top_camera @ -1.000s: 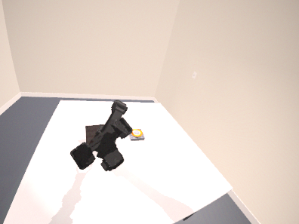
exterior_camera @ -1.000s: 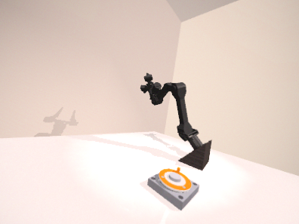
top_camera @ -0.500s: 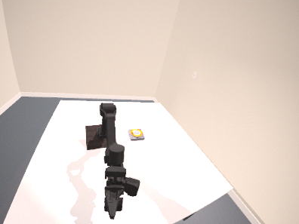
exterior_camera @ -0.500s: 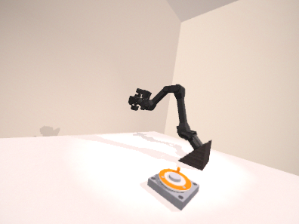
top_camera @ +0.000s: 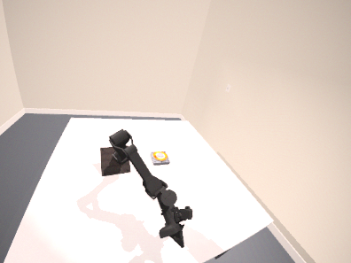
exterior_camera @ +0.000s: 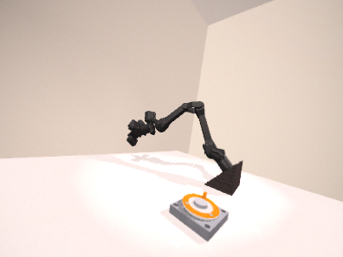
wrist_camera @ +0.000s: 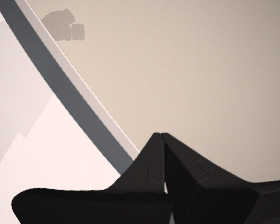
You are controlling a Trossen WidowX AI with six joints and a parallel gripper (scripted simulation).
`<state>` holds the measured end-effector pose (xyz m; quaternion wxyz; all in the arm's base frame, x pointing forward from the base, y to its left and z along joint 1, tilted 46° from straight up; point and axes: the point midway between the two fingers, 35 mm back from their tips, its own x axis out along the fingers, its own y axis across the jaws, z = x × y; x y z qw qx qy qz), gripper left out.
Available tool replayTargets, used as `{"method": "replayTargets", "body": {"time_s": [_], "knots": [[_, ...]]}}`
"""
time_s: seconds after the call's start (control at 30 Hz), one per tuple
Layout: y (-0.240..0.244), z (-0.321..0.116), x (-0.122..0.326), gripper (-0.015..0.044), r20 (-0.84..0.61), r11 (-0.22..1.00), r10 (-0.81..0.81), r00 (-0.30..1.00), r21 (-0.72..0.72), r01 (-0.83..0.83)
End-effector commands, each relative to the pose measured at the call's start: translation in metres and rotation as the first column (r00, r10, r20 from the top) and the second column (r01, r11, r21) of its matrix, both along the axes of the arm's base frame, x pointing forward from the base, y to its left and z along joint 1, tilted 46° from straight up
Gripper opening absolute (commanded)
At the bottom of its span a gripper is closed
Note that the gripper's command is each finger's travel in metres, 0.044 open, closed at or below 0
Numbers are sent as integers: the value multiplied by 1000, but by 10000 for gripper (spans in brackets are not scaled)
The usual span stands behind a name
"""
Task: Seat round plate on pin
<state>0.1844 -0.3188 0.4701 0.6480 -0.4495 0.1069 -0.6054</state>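
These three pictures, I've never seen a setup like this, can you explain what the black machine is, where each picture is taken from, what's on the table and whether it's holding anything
The black machine is a jointed robot arm bolted to a dark base block on a white table.

The top view looks down from high up. The exterior view looks across the table from the side. The wrist view comes from a camera on the arm itself, so you see its two dark fingers up close.

On the table sits a grey square base carrying a round orange-rimmed plate with a small orange tab.

The tool at the arm's end is shut and holds nothing. It hangs in the air, well away from the plate.
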Motion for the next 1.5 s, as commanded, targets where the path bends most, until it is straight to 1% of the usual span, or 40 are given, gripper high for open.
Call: {"method": "replayTargets", "body": {"time_s": [0.0, 0.1, 0.2, 0.27, 0.33, 0.47, 0.53, 0.63, 0.7, 0.8, 0.9, 1.0, 1.07, 1.1, 1.17, 1.27, 1.37, 1.47], "knots": [[7, -32, 48, 0, 19, 982, 138, 990, 131, -139], [29, -63, 99, 0, 38, 928, 282, 959, 245, -282], [48, -97, 135, 0, 64, 857, 361, 930, 371, -358], [56, -110, 146, 0, 72, 828, 383, 921, 415, -377], [80, -141, 172, 0, 91, 748, 432, 897, 520, -413], [123, -188, 202, 0, 106, 618, 485, 868, 661, -426], [135, -197, 208, 0, 111, 588, 496, 861, 687, -427], [179, -243, 222, 0, 94, 474, 520, 849, 795, -379], [203, -267, 224, 0, 75, 421, 528, 846, 841, -338], [228, -292, 223, 0, 44, 373, 534, 844, 884, -283], [272, -337, 211, 0, -37, 312, 538, 842, 937, -159], [307, -371, 192, 0, -128, 291, 537, 834, 956, -41], [316, -379, 185, 0, -157, 291, 535, 830, 957, -7], [327, -389, 176, 0, -193, 294, 533, 824, 955, 34], [350, -411, 151, 0, -289, 319, 521, 804, 939, 131], [376, -433, 112, 0, -428, 394, 487, 762, 886, 246], [384, -440, 94, 0, -482, 436, 461, 745, 854, 283], [395, -447, 60, 0, -583, 540, 407, 703, 774, 330]]}}
